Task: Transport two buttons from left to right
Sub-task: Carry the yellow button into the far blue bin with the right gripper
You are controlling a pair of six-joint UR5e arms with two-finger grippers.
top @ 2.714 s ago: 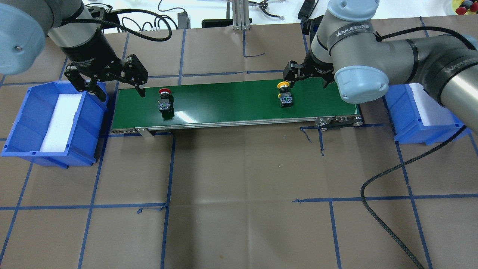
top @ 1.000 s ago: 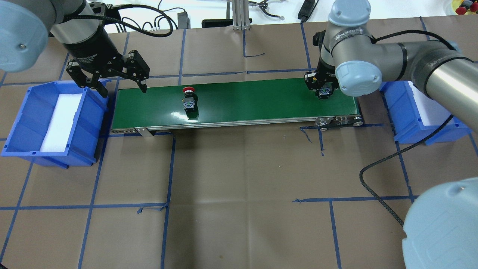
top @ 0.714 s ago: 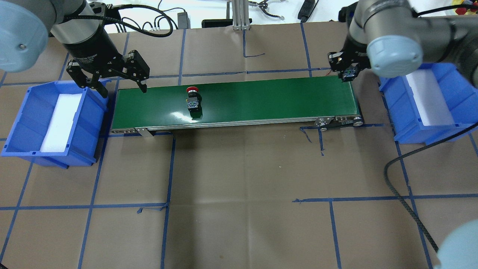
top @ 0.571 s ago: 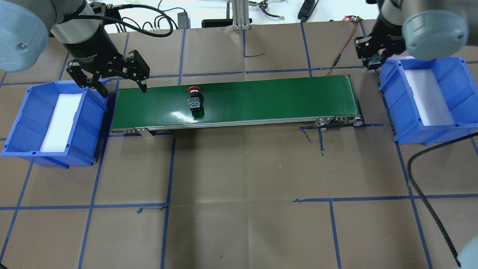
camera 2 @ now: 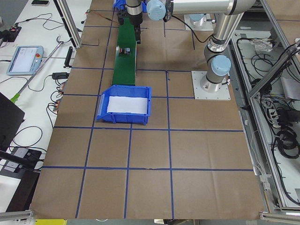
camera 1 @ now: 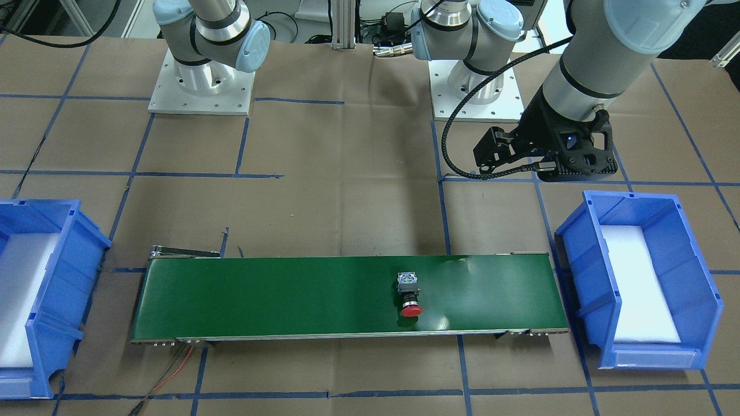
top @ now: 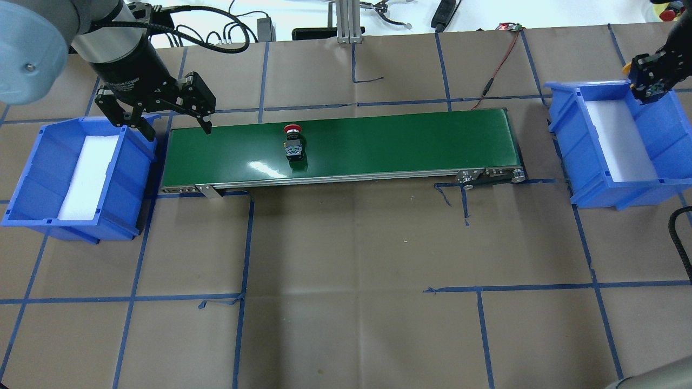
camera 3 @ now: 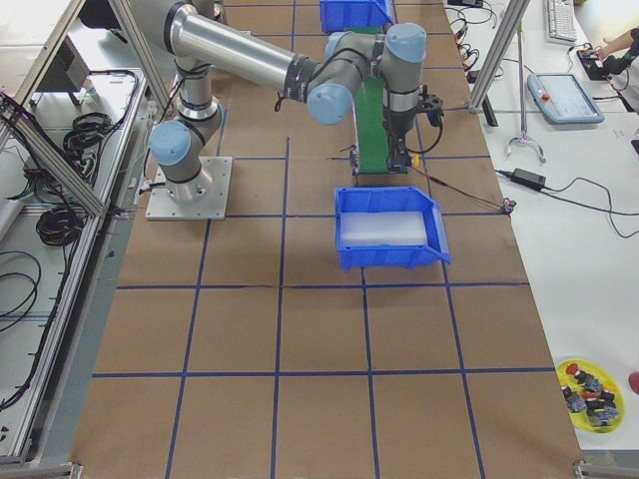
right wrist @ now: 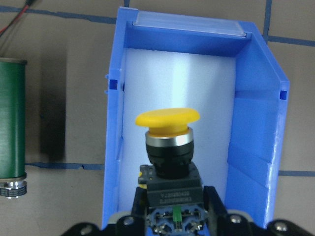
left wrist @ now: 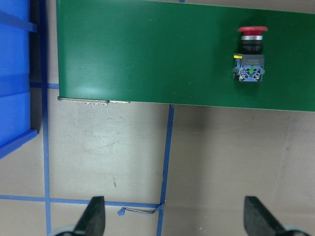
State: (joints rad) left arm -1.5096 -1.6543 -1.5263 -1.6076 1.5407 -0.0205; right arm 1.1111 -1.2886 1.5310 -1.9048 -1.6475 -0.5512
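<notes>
The red button (top: pixel 293 141) lies on its side on the green conveyor belt (top: pixel 389 143), left of the belt's middle; it also shows in the front view (camera 1: pixel 409 294) and the left wrist view (left wrist: pixel 251 54). My left gripper (top: pixel 175 128) is open and empty, hovering above the belt's left end beside the left blue bin (top: pixel 32 178). My right gripper (top: pixel 651 81) is shut on the yellow button (right wrist: pixel 167 118) by its black body, cap forward. It holds the button above the white foam of the right blue bin (right wrist: pixel 256 123), near that bin's far right corner (top: pixel 611 86).
Both bins are lined with white foam. A red wire (top: pixel 494 70) runs from the belt's far right end to the table's back. My right arm's black cable (top: pixel 678 237) hangs at the right edge. Blue tape lines grid the brown table cover.
My right gripper closed on the yellow button at the belt's right end, lifted it and carried it rightward over the right bin. The red button rode the belt rightward. My left gripper stayed.
</notes>
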